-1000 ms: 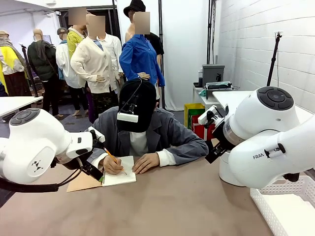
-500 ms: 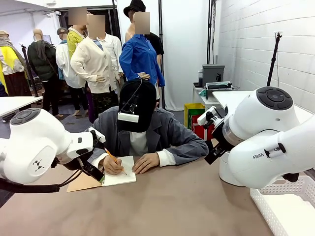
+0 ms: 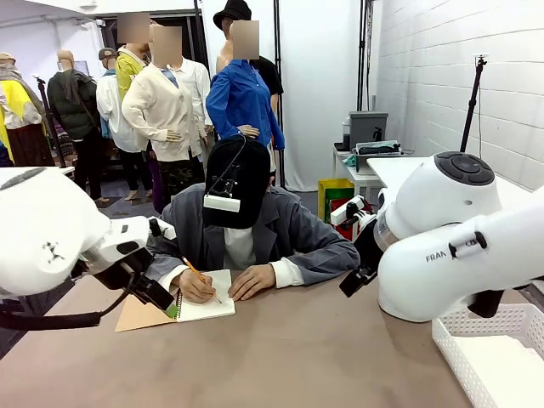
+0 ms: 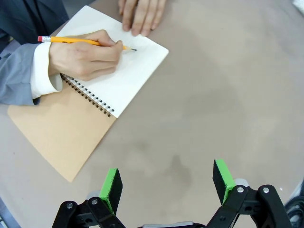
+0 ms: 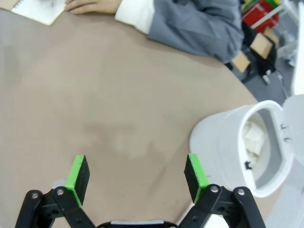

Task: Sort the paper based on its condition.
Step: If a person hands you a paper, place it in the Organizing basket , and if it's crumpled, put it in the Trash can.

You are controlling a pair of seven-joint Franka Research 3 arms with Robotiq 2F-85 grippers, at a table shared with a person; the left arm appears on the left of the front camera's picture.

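Loose paper is in the white basket and the bin. A person at the far side writes with a yellow pencil (image 4: 80, 42) on the white page of an open spiral notebook (image 4: 130, 71) (image 3: 204, 306) with a brown cover. The other hand (image 4: 141, 14) rests on the page's right edge. My left gripper (image 4: 166, 183) hangs open above bare table, just on the near side of the notebook. Its black fingers (image 3: 157, 293) show over the notebook's brown cover in the front view. My right gripper (image 5: 137, 175) is open over bare table, with nothing between its pads.
A white bin (image 5: 223, 142) with crumpled white pieces inside stands to the right of my right gripper. A white mesh basket (image 3: 493, 357) sits at the table's near right corner. The person's grey sleeves (image 5: 194, 23) lie along the far edge.
My left arm has shifted left and up a little. The right arm has swung left and lower, its gripper nearer the table. The person keeps writing.
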